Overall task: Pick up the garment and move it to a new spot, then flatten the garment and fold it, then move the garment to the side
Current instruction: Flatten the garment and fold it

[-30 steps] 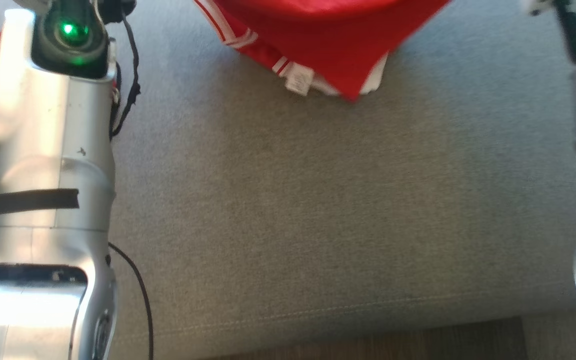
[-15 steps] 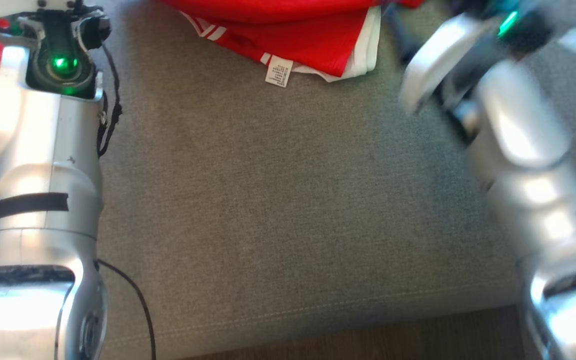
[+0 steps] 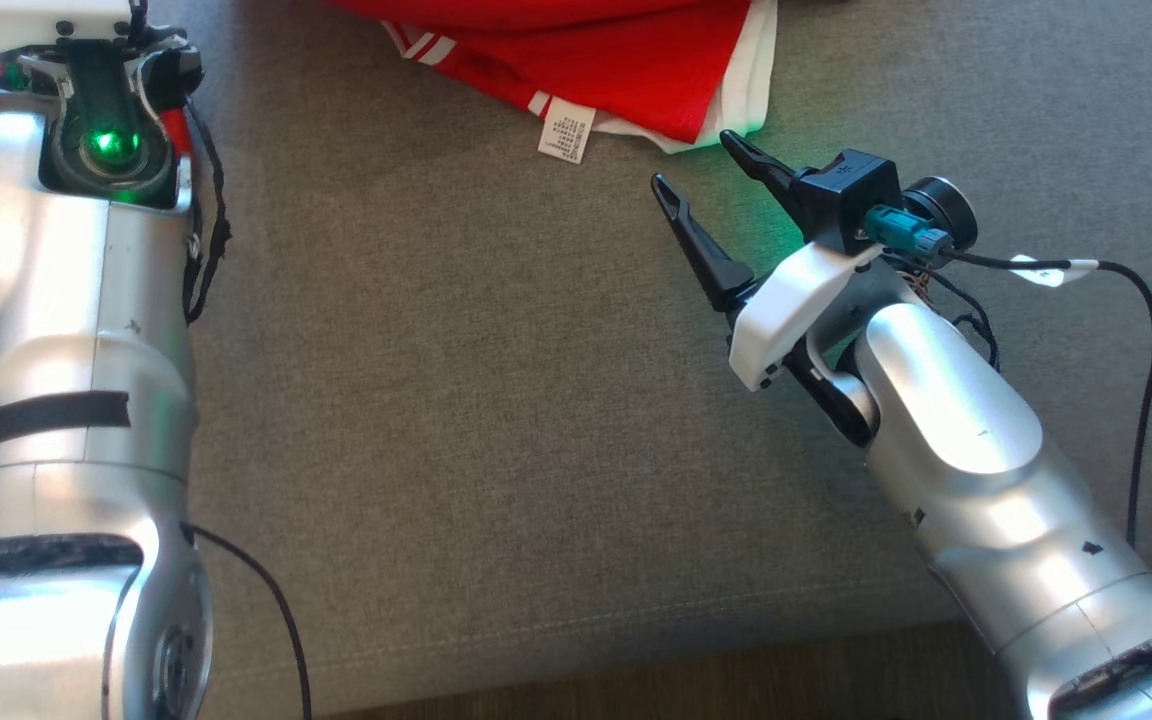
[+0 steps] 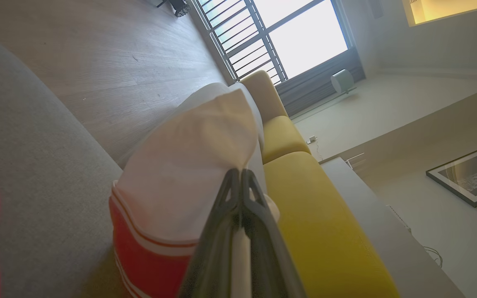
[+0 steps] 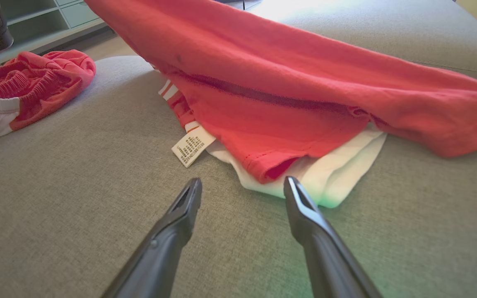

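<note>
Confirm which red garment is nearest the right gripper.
The spread garment with the white label, just ahead of the right gripper; the crumpled red bundle lies farther off.

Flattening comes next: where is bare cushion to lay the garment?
Bare grey cushion between the left arm, the right claw and the front seam. Crowded beyond the claw, under the red garment, and by the crumpled red bundle.

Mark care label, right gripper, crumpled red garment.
care label (image 5: 193, 145): right wrist view, middle of the white tag.
right gripper (image 3: 692, 158): head view, midway between its open fingertips.
crumpled red garment (image 5: 31, 82): right wrist view, bunched middle.
</note>
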### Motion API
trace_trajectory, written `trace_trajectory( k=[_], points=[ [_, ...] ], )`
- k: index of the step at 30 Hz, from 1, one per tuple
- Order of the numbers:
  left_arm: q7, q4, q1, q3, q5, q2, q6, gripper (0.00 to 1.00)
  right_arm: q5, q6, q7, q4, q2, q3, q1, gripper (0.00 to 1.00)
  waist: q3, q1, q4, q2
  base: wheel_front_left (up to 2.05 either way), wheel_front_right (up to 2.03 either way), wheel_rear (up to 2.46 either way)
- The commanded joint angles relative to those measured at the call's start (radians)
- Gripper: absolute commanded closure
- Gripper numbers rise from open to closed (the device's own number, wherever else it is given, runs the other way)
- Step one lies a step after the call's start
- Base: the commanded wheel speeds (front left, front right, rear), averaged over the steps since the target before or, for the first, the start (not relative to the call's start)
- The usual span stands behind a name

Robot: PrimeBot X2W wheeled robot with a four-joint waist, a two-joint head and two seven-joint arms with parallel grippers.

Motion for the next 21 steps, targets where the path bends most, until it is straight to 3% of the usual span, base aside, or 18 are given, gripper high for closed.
trace_trajectory(
  k=[1, 12, 13, 15, 17, 19, 20, 21],
  points=[
    [-0.005, -0.029, -0.026, 0.013, 0.011, 0.037, -0.011, 1.0, 0.007, 0.0, -0.011, -0.024, 0.022, 0.017, -0.014, 0.0, 0.004, 0.0, 0.003, 0.0, 0.0, 0.0, 0.0],
    [-0.005, -0.035, -0.036, 0.001, 0.028, 0.022, -0.025, 1.0, 0.034, 0.0, -0.032, 0.052, 0.022, 0.054, -0.087, 0.04, 0.027, 0.0, 0.03, 0.0, 0.0, 0.0, 0.0],
    [-0.005, -0.036, -0.036, -0.001, 0.028, 0.021, -0.026, 1.0, 0.038, 0.0, -0.035, 0.06, 0.022, 0.056, -0.093, 0.07, 0.028, 0.0, 0.032, 0.0, 0.0, 0.0, 0.0],
    [-0.005, -0.037, -0.036, -0.004, 0.029, 0.019, -0.028, 1.0, 0.046, 0.0, -0.039, 0.076, 0.022, 0.061, -0.105, 0.24, 0.031, 0.0, 0.037, 0.0, 0.0, 0.0, 0.0],
    [-0.005, -0.037, -0.037, -0.005, 0.028, 0.018, -0.03, 1.0, 0.056, 0.0, -0.042, 0.092, 0.022, 0.069, -0.115, 0.61, 0.034, 0.0, 0.042, 0.0, 0.0, 0.0, 0.0],
    [-0.005, -0.037, -0.037, -0.003, 0.028, 0.018, -0.032, 1.0, 0.064, 0.0, -0.045, 0.104, 0.022, 0.075, -0.124, 0.77, 0.038, 0.0, 0.045, 0.0, 0.0, 0.0, 0.0],
    [-0.005, -0.037, -0.037, -0.002, 0.028, 0.019, -0.032, 1.0, 0.068, 0.0, -0.046, 0.109, 0.022, 0.076, -0.128, 1.0, 0.04, 0.0, 0.045, 0.0, 0.0, 0.0, 0.0],
    [-0.005, -0.037, -0.038, -0.001, 0.029, 0.019, -0.033, 1.0, 0.068, 0.0, -0.049, 0.112, 0.022, 0.074, -0.134, 1.0, 0.042, 0.0, 0.045, 0.0, 0.0, 0.0, 0.0]
  ],
)
